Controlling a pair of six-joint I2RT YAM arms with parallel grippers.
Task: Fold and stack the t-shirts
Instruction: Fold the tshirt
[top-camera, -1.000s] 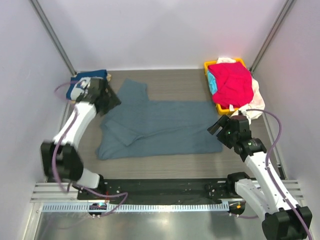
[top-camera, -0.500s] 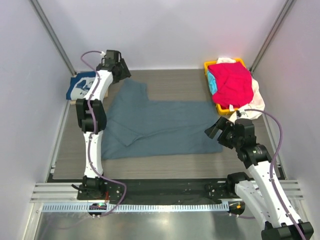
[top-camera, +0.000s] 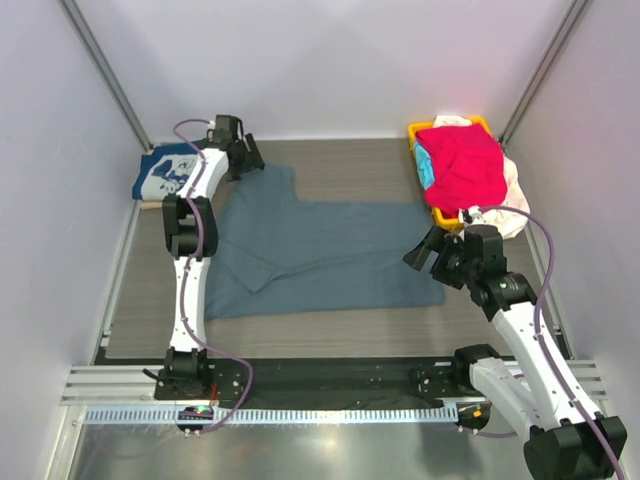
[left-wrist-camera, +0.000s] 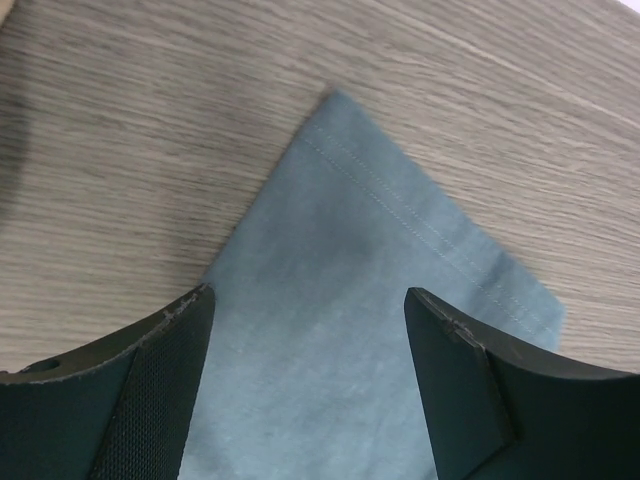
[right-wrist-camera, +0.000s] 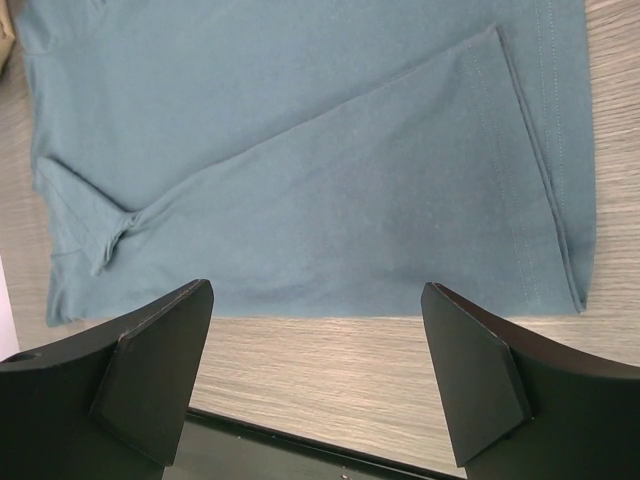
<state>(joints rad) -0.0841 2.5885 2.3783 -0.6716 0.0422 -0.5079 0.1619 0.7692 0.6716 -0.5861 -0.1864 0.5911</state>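
Observation:
A large slate blue-grey t-shirt (top-camera: 310, 255) lies spread flat on the wooden table (top-camera: 350, 170). My left gripper (top-camera: 246, 160) hovers open over its far left corner, and the left wrist view shows that corner (left-wrist-camera: 370, 250) between the spread fingers (left-wrist-camera: 165, 370) of the left gripper (left-wrist-camera: 308, 320). My right gripper (top-camera: 424, 250) is open at the shirt's right edge. In the right wrist view the right gripper (right-wrist-camera: 318, 292) straddles the cloth's (right-wrist-camera: 320, 150) near hem, empty. A folded navy printed t-shirt (top-camera: 160, 172) lies at the far left.
A yellow basket (top-camera: 415, 133) stands at the far right corner, holding a red t-shirt (top-camera: 462, 165), a turquoise one (top-camera: 424, 168) and a cream one (top-camera: 512, 195) that spills over its side. Grey walls close in the table on three sides.
My left arm has swung from beside the navy shirt out to the blue shirt's far left corner. My right gripper has shifted slightly left toward the shirt's edge and spread wider.

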